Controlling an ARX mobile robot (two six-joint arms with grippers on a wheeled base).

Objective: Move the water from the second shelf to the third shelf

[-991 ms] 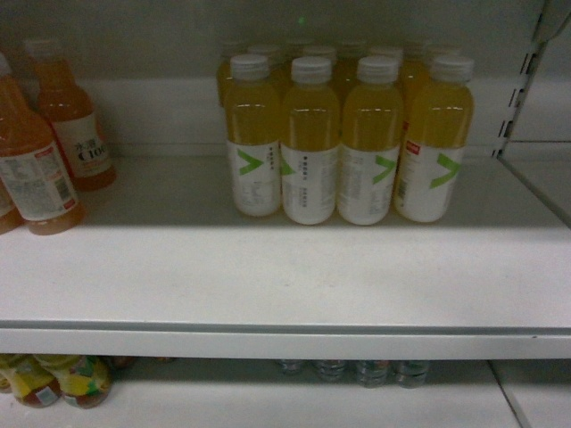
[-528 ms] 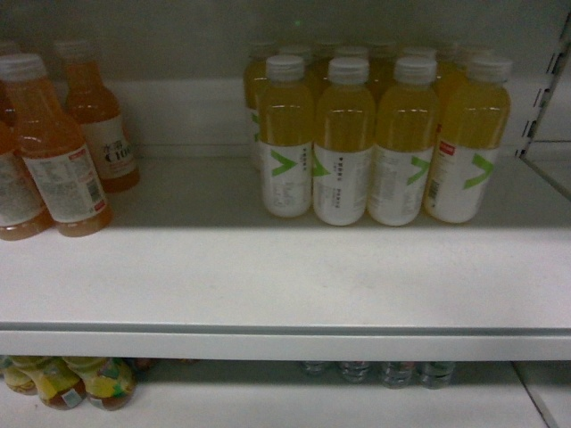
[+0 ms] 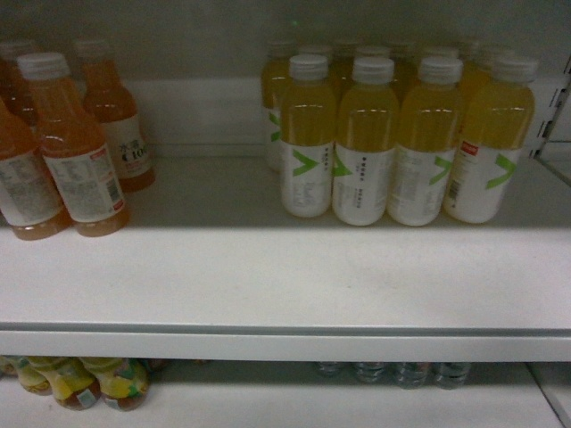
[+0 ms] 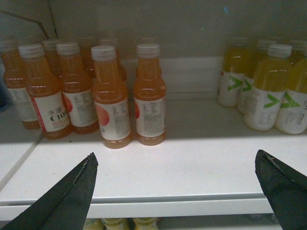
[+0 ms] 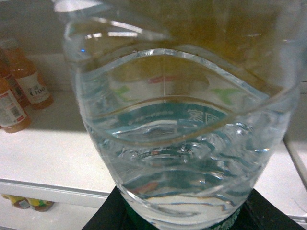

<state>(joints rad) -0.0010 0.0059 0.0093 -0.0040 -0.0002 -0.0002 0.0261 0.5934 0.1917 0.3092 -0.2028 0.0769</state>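
Here right hand (image 5: 180,218) grips water (image 5: 177,129).

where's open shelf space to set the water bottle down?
Free: the front strip of the white shelf, and the gap between the orange drink bottles at left and the yellow drink bottles at right. Both clusters are tightly packed. The water bottle fills the right wrist view.

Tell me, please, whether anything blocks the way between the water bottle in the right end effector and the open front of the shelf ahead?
Nothing visible does. The water bottle faces the yellow bottles, behind the bare front of the shelf.
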